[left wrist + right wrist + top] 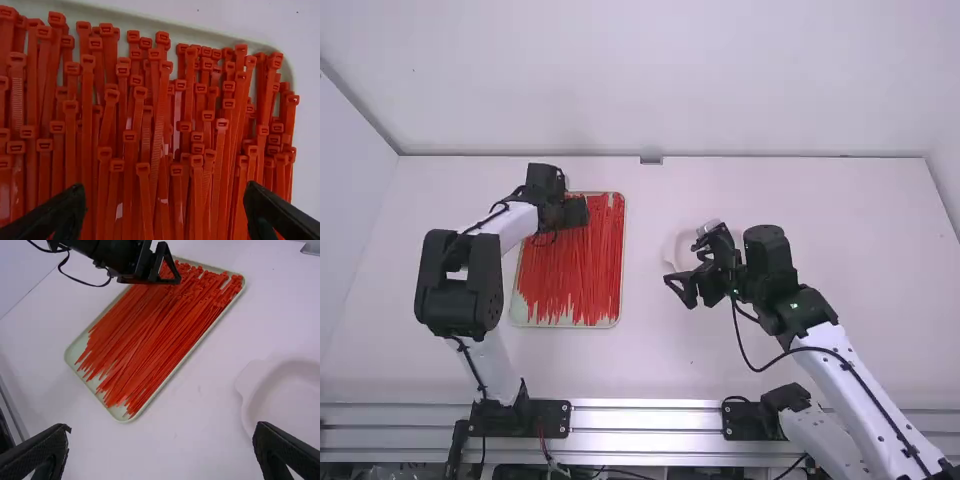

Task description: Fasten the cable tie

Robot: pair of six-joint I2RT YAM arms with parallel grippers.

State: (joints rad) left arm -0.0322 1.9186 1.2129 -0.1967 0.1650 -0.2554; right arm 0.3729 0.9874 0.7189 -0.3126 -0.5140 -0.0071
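While my left fingers [60,215] hang spread above the orange cable ties [150,125] heaped in the tray [75,347], and my right fingers [40,450] sit spread over the bench [770,200], I risk pinching several tangled ties at once.

Cable ties [575,262] lie in tray [73,351], left of dish [285,390].

The cable ties [572,265] are one even orange-red. At centre-left of the high view they read as fine parallel stripes, with their square heads dotted along the upper end. The tray [71,351] beneath is pale, perhaps cream or faintly green. The table [800,200] is plain white, as is the dish [280,390] at right of centre. The left gripper [578,212] and right gripper [683,288] are matte black. A silver-grey rail [640,412] crosses the lower edge.
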